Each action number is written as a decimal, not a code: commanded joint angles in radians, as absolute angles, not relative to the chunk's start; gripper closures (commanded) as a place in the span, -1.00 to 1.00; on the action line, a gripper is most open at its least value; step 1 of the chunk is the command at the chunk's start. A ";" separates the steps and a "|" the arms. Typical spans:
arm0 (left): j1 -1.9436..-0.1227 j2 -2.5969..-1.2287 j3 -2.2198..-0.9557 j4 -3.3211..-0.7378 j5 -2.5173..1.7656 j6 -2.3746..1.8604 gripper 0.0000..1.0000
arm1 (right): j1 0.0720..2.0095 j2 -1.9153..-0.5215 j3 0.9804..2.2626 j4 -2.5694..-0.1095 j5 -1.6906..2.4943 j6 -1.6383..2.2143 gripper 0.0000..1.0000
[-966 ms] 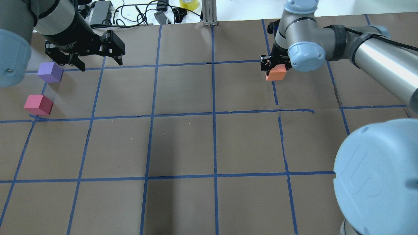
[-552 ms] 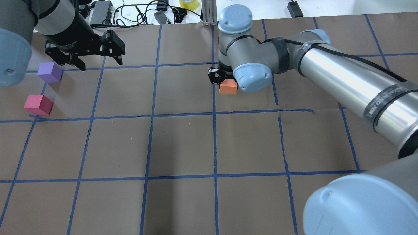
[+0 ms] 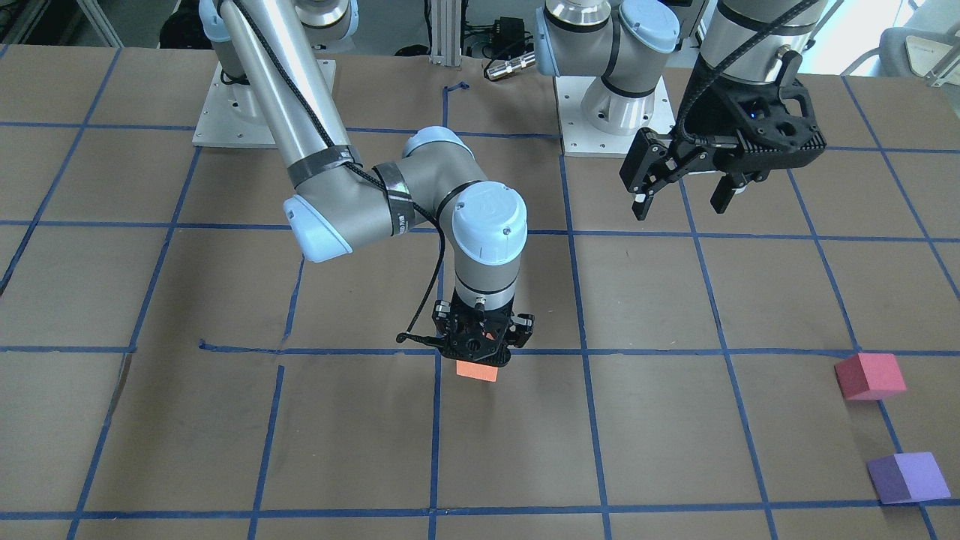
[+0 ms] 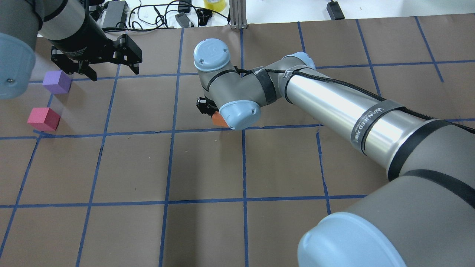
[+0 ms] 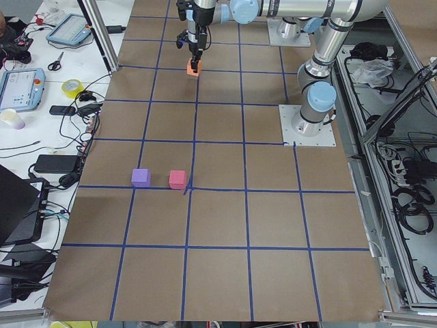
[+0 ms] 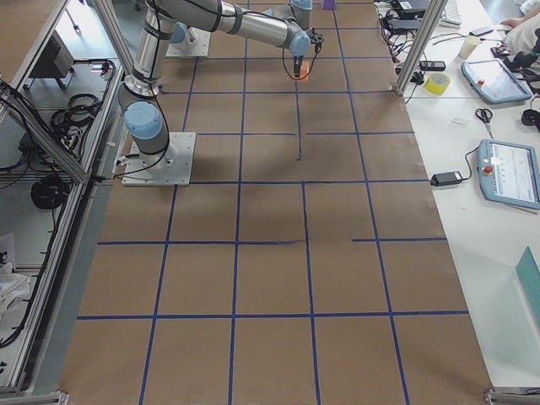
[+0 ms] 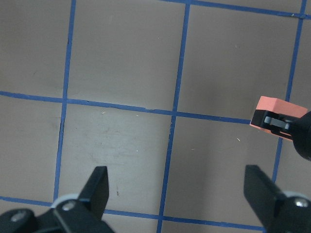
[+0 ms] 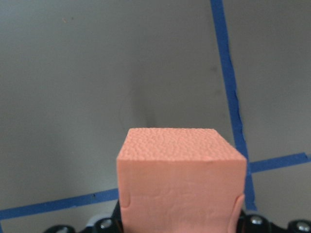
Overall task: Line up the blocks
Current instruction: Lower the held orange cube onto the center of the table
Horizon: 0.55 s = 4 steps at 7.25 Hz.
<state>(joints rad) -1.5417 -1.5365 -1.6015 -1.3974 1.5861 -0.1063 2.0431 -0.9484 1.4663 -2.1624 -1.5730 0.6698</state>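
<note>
**Orange block clamped in the right gripper**

The right gripper [image 3: 478,361] is pinching the orange block [image 3: 478,372] between closed fingers, over the table [image 3: 675,450]. The left gripper [image 3: 680,208] is hanging wide open, holding nothing. The purple block [image 3: 907,478] and the red-pink block [image 3: 870,375] are sitting below, outward of its fingers.

Brown paper-covered table [image 4: 207,167] gridded with blue tape [image 4: 204,202]; the adjoining white bench [image 6: 498,270] carries tablets [image 6: 510,173], scissors [image 6: 483,118] and a tape roll [image 6: 437,83].

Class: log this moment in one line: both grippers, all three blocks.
right gripper: shut on orange foam cube | left gripper: open, empty | red-pink foam cube, purple foam cube: on table, untouched
</note>
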 commanded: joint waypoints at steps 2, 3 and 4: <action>-1.542 -1.537 -1.601 -1.397 1.585 -0.106 -1.00 | 2.048 -0.922 1.433 -2.155 -1.585 0.678 0.95; -1.542 -1.536 -1.601 -1.397 1.586 -0.106 -1.00 | 2.046 -0.928 1.428 -2.137 -1.585 0.664 0.95; -1.542 -1.536 -1.601 -1.397 1.586 -0.106 -1.00 | 2.033 -0.914 1.424 -2.151 -1.579 0.626 0.93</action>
